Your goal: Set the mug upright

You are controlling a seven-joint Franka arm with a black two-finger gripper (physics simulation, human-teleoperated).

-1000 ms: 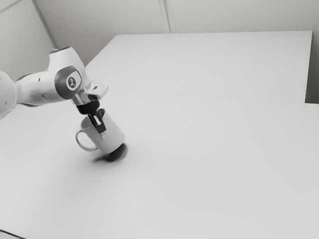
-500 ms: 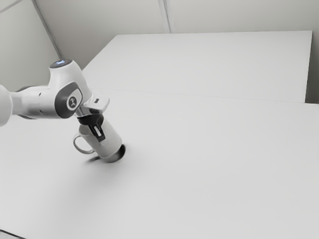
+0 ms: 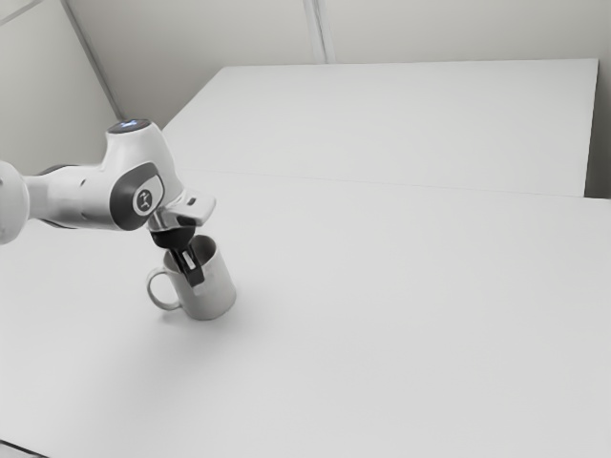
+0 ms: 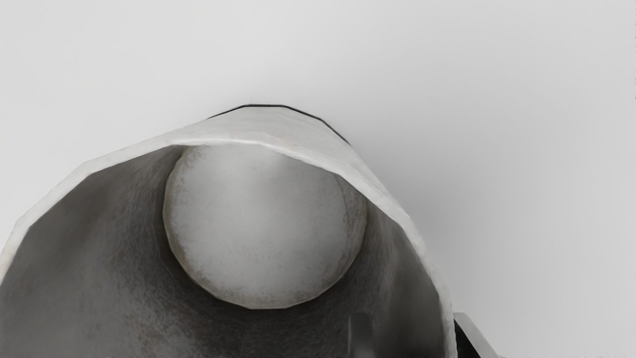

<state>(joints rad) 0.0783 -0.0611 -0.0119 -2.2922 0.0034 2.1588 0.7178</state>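
In the exterior view the gripper [image 3: 197, 274] points down at a slant over the near rim of the white mug [image 3: 212, 294]. The mug stands on the table with its opening up, upright or very nearly so, its handle toward the exterior view's left. The wrist view looks into the mug [image 4: 278, 124] and down to its round inner bottom. There the gripper [image 4: 413, 335] straddles the wall, one finger inside and one outside, and a gap shows between the inner finger and the wall. The outer finger is against or close to the wall.
The white table [image 3: 410, 315] spreads around the mug. A dark cable [image 3: 24, 449] lies at the exterior view's lower left corner. Pale walls rise behind the table's far edge.
The mug was strongly tilted, its base raised over a dark shadow; it has swung to upright and sits lower, with that shadow gone. My hand has come down and lately shifted slightly toward the exterior view's right.
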